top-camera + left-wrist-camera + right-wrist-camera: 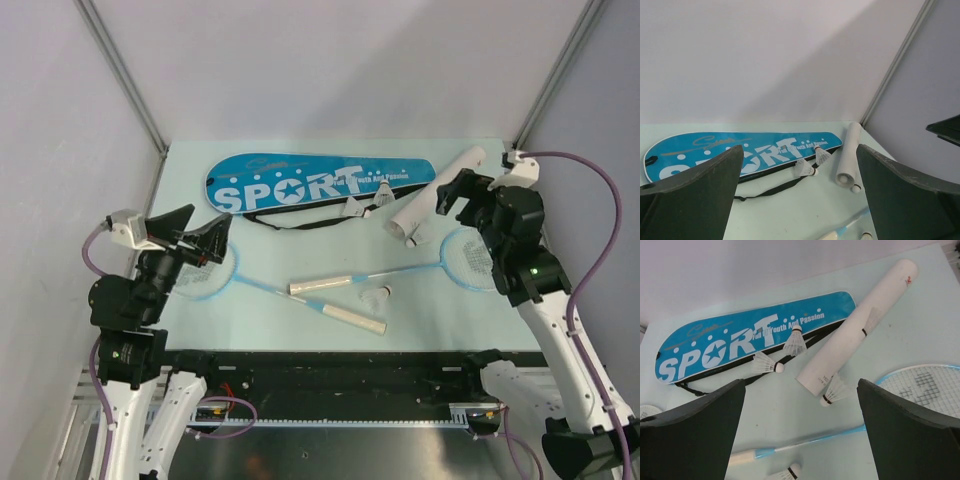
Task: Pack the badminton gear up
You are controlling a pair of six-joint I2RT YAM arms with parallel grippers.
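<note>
Both grippers hover over the counter (pixel 190 165) with jaws wide apart, holding nothing. The left gripper (pixel 200 235) hangs above the head of one light-blue racket (pixel 352 318). The blue SPORT racket bag (pixel 320 183) lies ahead of it and to its right. The right gripper (pixel 455 195) sits high above the white cardboard tube (pixel 860 332), which slants ahead between its fingers. The second racket (pixel 468 260) has its head below that gripper. Two shuttlecocks (pixel 765 363) rest by the bag's strap, another (pixel 835 390) at the tube's near end.
</note>
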